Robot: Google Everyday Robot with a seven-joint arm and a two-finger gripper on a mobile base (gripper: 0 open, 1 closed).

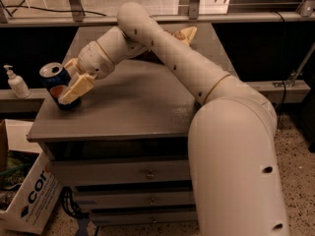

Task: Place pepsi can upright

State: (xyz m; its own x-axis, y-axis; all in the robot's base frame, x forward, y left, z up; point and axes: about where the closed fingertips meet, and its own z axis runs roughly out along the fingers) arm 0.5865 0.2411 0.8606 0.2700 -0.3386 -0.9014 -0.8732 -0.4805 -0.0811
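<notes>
Reaching gripper (65, 85), seemingly around pepsi can (51, 79)

This looks like a lab or workshop test area. A grey drawer cabinet (147, 173) provides the surface (138, 107) on a speckled floor (300, 146), with a printed cardboard box (29, 200) and loose cables (74, 210) beside it. A pump bottle (17, 82) and metal framing (74, 1) stand behind. The hand (69, 85) releases the pepsi can (53, 80) at the surface's left edge
</notes>
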